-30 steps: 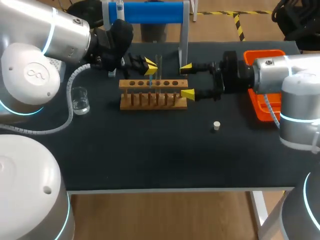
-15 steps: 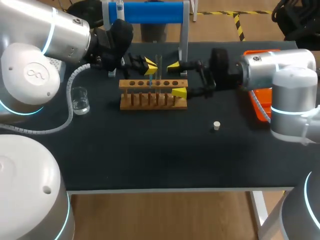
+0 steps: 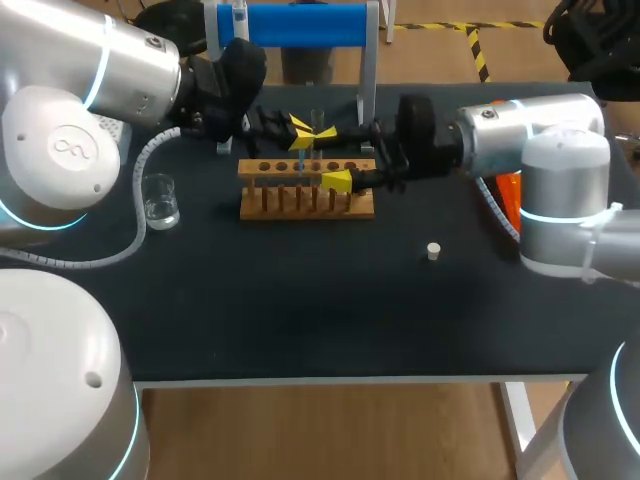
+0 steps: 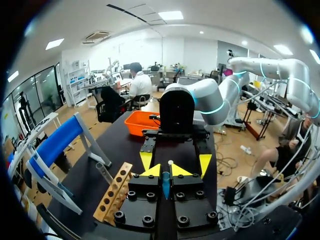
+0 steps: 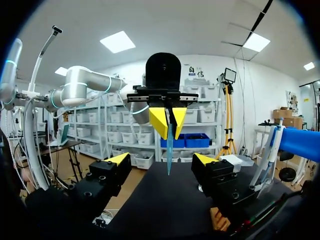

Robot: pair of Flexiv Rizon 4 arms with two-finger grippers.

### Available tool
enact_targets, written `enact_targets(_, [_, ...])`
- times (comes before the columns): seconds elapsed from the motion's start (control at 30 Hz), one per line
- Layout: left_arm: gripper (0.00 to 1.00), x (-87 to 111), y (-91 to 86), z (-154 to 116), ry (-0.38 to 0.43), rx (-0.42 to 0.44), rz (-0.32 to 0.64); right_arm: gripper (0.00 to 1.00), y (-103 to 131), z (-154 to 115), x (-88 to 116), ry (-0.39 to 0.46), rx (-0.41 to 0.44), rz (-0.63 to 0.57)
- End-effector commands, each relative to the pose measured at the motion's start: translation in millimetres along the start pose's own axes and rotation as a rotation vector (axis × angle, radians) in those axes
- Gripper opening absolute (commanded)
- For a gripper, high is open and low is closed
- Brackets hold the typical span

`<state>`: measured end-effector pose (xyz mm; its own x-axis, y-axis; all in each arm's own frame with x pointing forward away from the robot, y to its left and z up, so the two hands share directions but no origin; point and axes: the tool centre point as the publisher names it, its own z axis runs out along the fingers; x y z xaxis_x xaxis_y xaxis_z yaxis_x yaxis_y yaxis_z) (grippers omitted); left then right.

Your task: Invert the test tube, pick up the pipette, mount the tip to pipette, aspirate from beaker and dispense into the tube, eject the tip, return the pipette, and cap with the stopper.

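Between the left pincer's yellow tips, which are clamped on it, the slim bluish-clear pipette tip points down above the wooden rack. Reaching in level, the right pincer has its fingers spread wide, flanking the pipette tip without touching.

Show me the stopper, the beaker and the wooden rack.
stopper (image 3: 433,251), head view, its white top.
beaker (image 3: 160,205), head view, its glass wall.
wooden rack (image 3: 244,168), head view, left end of its top board.
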<state>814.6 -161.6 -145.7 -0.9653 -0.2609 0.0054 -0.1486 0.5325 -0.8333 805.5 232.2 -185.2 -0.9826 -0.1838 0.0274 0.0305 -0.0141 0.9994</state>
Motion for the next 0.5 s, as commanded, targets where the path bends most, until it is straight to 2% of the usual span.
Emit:
enact_targets(0.03, [0.0, 0.3, -0.4, -1, 0.001, -0.003, -0.001, 0.77, 0, 8, -5, 0.002, 0.006, -0.002])
enact_targets(0.4, [0.0, 0.3, -0.4, -1, 0.001, -0.003, -0.001, 0.71, -1, 20, -15, -0.015, 0.009, 0.004])
enact_targets(0.5, [0.0, 0.3, -0.4, -1, 0.001, -0.003, -0.001, 0.64, -1, 23, -16, -0.014, 0.009, 0.004])
